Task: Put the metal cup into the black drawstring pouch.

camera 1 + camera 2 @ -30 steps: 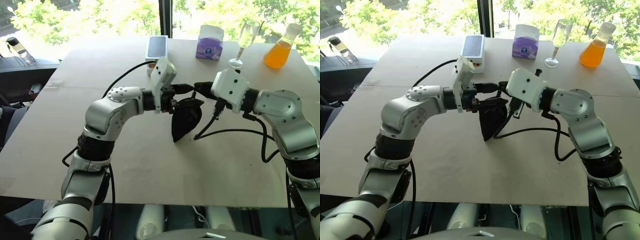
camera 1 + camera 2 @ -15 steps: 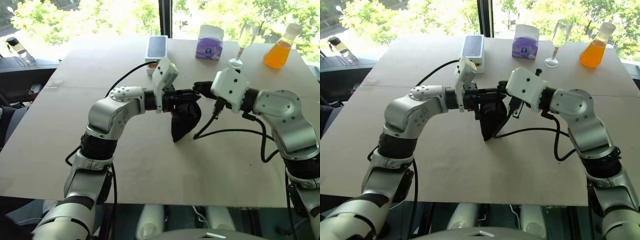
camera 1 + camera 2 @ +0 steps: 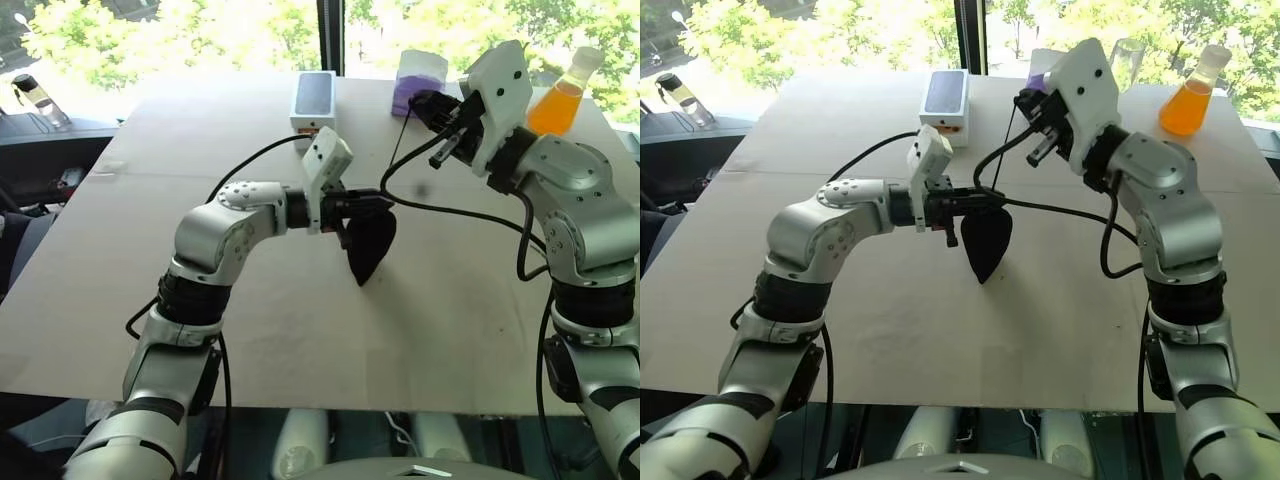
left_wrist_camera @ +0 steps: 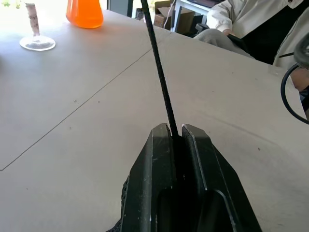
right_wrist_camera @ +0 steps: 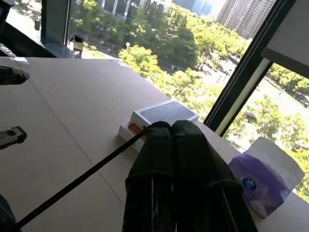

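The black drawstring pouch (image 3: 369, 246) hangs tapered to a point above the table, its mouth gathered. My left gripper (image 3: 384, 203) is shut on the pouch's gathered top. In the left wrist view the thin black cord (image 4: 160, 72) runs out from between its closed fingers (image 4: 159, 145). My right gripper (image 3: 422, 101) is raised high toward the far side and shut on the other end of that cord (image 5: 77, 181), which stretches tight between the two grippers. The metal cup is hidden.
A white phone box (image 3: 313, 97) lies at the far middle of the table (image 3: 120, 290). A purple tissue pack (image 5: 265, 181), a champagne glass (image 4: 35, 29) and an orange flask (image 3: 561, 98) stand at the far right. A seated person (image 4: 256, 21) is beyond the table.
My left gripper has shut on the pouch's top. My right gripper has swung up and away with the cord, pulling it taut and drawing the mouth closed.
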`<action>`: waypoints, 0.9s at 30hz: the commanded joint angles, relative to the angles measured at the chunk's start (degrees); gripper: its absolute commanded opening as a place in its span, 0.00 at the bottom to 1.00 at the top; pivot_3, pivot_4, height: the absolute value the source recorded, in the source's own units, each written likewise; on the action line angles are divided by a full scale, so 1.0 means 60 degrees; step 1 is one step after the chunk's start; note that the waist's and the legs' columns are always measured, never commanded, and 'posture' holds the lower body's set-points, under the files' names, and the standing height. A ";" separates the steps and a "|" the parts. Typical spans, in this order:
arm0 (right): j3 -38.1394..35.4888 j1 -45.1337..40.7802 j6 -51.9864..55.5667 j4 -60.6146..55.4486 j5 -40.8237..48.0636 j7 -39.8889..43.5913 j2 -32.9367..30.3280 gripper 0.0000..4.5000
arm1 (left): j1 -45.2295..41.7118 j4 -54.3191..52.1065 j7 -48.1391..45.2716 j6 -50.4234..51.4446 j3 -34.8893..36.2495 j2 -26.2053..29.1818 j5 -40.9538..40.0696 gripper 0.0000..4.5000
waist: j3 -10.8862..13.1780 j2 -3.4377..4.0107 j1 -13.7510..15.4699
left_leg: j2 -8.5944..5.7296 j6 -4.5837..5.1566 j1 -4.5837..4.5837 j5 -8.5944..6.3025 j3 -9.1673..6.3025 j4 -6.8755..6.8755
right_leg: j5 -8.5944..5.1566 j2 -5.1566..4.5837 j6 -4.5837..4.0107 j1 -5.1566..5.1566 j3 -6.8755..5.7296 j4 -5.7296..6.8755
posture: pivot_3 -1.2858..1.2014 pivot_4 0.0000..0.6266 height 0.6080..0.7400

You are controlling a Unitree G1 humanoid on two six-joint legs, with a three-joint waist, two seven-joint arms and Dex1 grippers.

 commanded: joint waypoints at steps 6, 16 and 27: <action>-0.1978 -0.0673 -0.0282 0.1078 -0.0307 -0.1807 -0.0744 0.00 | 0.0647 -0.0164 -0.0094 0.0645 -0.0483 0.0390 0.0182 0.00 | 0.0001 0.0001 0.0002 | -0.0001 0.0001 0.0000 -0.0001 0.0001 0.0000 | 0.0000 -0.0001 0.0000 -0.0001 0.0002 0.0000 | 0.52 0.24 0.98; -0.2615 0.0286 -0.0382 0.2771 -0.0468 -0.2854 -0.1495 0.00 | 0.0775 -0.0170 -0.0168 0.0751 -0.0769 0.0662 0.0295 0.00 | 0.0001 0.0001 -0.0002 | 0.0000 0.0004 0.0000 -0.0002 0.0006 -0.0002 | 0.0000 -0.0001 0.0000 -0.0005 0.0008 0.0000 | 0.52 0.24 0.98; -0.0554 0.2830 0.0170 0.0145 0.1010 -0.0113 -0.1747 0.00 | -0.0566 0.0625 -0.0136 0.0370 -0.1546 -0.0004 0.0931 0.00 | 0.0001 0.0002 0.0009 | -0.0002 0.0010 -0.0004 -0.0006 0.0009 0.0001 | 0.0000 0.0000 0.0002 -0.0006 0.0009 -0.0004 | 0.52 0.24 0.98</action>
